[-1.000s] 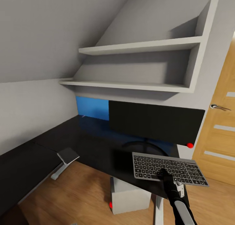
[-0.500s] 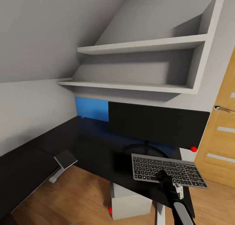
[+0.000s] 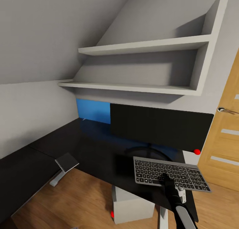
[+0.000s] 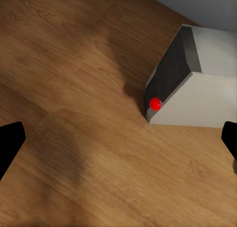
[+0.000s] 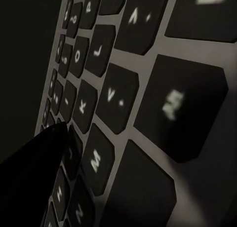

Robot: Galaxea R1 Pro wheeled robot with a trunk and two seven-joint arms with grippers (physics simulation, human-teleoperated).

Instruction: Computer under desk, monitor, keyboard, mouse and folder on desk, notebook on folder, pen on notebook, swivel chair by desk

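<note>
The silver-grey keyboard [image 3: 156, 169] lies over the front right of the glossy black desk [image 3: 83, 146], its right end past the desk's edge. My right gripper [image 3: 165, 178] is shut on its near edge, and in the right wrist view one black finger [image 5: 29, 182] lies over the keys of the keyboard [image 5: 148, 89]. Right behind the keyboard the black monitor [image 3: 159, 127] stands on the desk. The light grey computer [image 3: 132, 204] sits on the floor under the desk. My left gripper [image 4: 118, 148] hangs open above the wooden floor near the computer [image 4: 197, 89].
White wall shelves [image 3: 139, 86] hang under a sloped ceiling above the desk. A blue wall panel [image 3: 93, 111] is behind the monitor. A wooden door [image 3: 225, 139] is at the right. A grey flat bracket-like piece [image 3: 66, 162] juts out below the desk's front edge.
The head view shifted a little over the first half second. The keyboard and my right gripper on it have crept slightly left. The left arm looks still.
</note>
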